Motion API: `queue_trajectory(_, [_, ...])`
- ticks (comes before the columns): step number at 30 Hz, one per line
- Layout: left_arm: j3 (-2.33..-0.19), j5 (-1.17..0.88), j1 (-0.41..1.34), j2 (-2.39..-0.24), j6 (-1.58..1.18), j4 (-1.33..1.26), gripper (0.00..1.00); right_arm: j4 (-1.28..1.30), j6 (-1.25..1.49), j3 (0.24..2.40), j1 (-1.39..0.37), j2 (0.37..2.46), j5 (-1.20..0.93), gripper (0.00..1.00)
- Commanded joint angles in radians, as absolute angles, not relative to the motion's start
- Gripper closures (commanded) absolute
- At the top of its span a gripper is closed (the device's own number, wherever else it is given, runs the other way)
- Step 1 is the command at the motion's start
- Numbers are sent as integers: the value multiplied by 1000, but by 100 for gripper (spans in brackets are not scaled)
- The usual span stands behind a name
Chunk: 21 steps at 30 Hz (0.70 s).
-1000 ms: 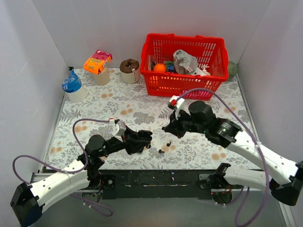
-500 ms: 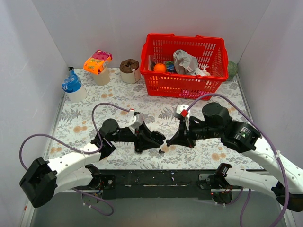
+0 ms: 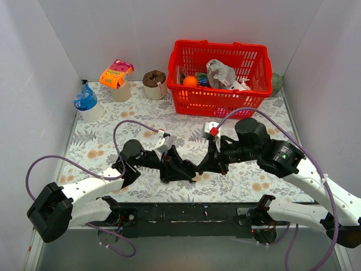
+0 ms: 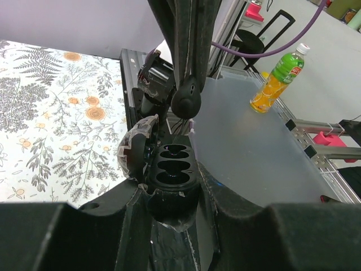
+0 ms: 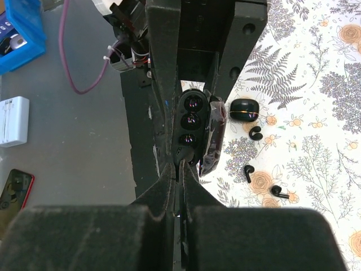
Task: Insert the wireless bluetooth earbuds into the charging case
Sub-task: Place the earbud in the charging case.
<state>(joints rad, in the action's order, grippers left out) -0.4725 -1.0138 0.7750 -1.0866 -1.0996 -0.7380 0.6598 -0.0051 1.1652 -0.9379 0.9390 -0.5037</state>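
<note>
My left gripper (image 3: 183,167) (image 4: 169,195) is shut on the open black charging case (image 4: 169,169) (image 5: 192,121), whose lid (image 4: 134,151) is swung to one side. The case's glossy slots face up. My right gripper (image 3: 202,165) (image 5: 180,166) is shut on one black earbud (image 4: 186,100) and holds it at the end of the case. Three loose earbuds (image 5: 255,133) (image 5: 248,173) (image 5: 278,192) lie on the floral cloth beside a second, closed black case (image 5: 245,109). In the top view the two grippers meet at the front centre of the table.
A red basket (image 3: 217,104) with mixed items stands at the back right. A blue-capped cup (image 3: 86,101), an orange-packet cup (image 3: 117,76) and a brown cup (image 3: 154,83) line the back left. White walls close in on both sides.
The left gripper carried the open case rightward to the front centre. The right gripper moved up and slightly toward the front with its earbud until it met the case.
</note>
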Motion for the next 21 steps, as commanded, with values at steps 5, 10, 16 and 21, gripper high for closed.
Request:
queue_trajectory(5, [-506, -1028, 772, -1066, -1115, -779, 100, 601, 18, 1183, -957, 950, -531, 99])
queue_trajectory(10, [-500, -1003, 770, -1057, -1112, -792, 100, 604, 21, 1180, -966, 959, -523, 99])
queue_trajectory(16, [-508, -980, 772, -1061, -1106, -799, 100, 603, 29, 1161, -973, 960, -499, 99])
queue_trajectory(21, [-511, -973, 772, -1063, -1112, -808, 100, 598, 41, 1152, -974, 962, -473, 99])
